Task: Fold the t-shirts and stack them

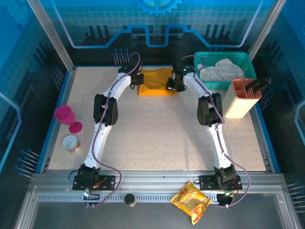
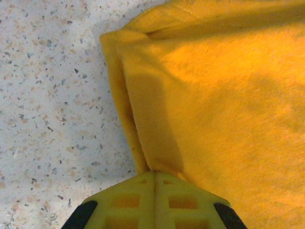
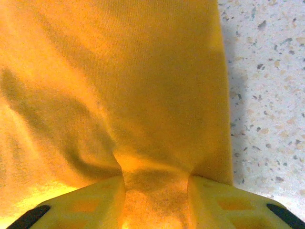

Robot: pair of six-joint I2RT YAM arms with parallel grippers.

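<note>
1. The table [image 1: 157, 138] is your working surface. The t-shirt [image 1: 153, 82] lies folded at its far middle, close to the far edge and between the two arms. Any push away from you could run the cloth against that far edge and buckle the fold.
2. The t-shirt is soft and layered. A pull from one side alone would likely slide the upper layers off the lower ones and leave the stack skewed.
3. The basket [image 1: 221, 56] stands at the far right with a pale cloth [image 1: 223, 70] heaped in it, just beside your right arm. The beige holder [image 1: 238, 102] stands just near of it. A wide swing to the right could knock either one.
4. The right gripper [image 3: 156, 191] sits on the shirt's right side. Its fingers are apart, with cloth lying loose between them and creases running into the gap. If you lift and that cloth catches, you drag the top layer up and open the fold.
5. The left gripper [image 2: 155, 191] is at the shirt's left edge with its fingers pressed together. The folded edge runs right up to their tips, and you cannot tell whether any cloth is nipped there. If some is, backing off tugs the edge out of line.
</note>
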